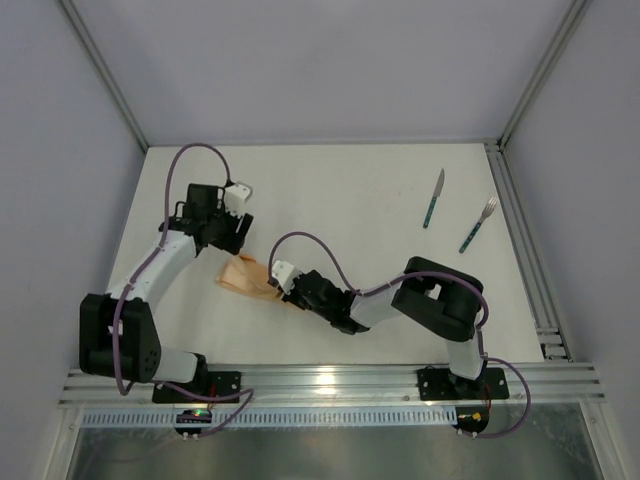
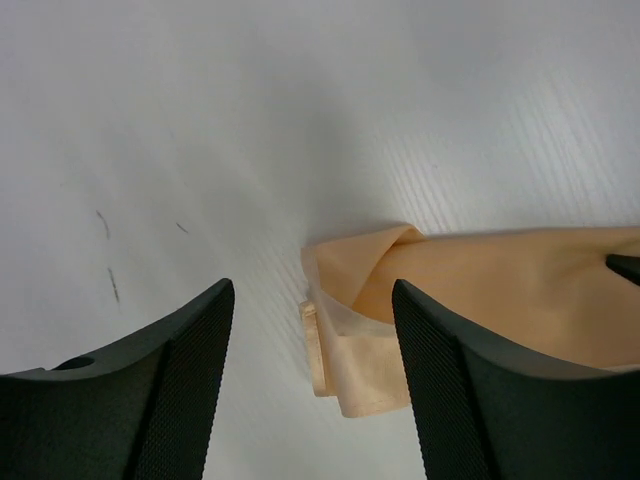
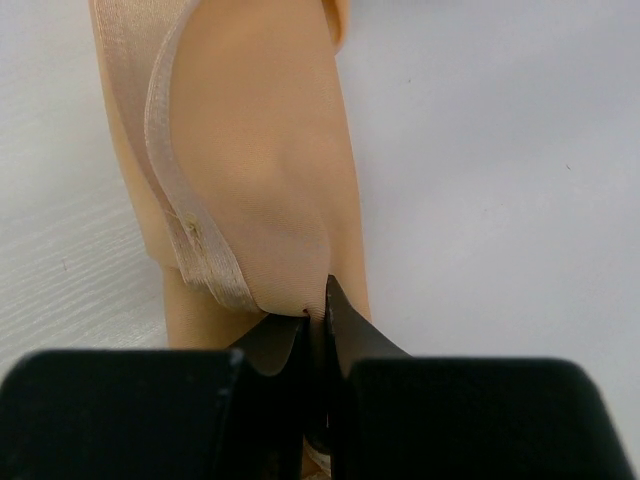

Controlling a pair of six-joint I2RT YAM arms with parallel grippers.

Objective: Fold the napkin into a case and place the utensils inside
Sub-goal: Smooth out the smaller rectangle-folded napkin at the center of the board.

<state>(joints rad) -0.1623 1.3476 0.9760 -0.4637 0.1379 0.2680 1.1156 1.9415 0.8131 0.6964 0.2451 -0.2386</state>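
The peach-orange napkin (image 1: 243, 275) lies bunched and partly folded on the white table between the two arms. My right gripper (image 1: 291, 290) is shut on its near-right end; the right wrist view shows the cloth (image 3: 250, 170) pinched between the closed fingers (image 3: 345, 325), hemmed edge curling on the left. My left gripper (image 1: 228, 243) is open just above the cloth's far-left end; in the left wrist view a folded corner (image 2: 355, 345) lies between the spread fingers (image 2: 460, 400), untouched. The knife (image 1: 433, 198) and fork (image 1: 478, 226), teal handles, lie side by side at the far right.
Metal frame rails (image 1: 525, 230) run along the table's right side and front edge. Grey walls enclose the back and sides. A few faint dark marks (image 2: 108, 270) show on the table surface left of the napkin.
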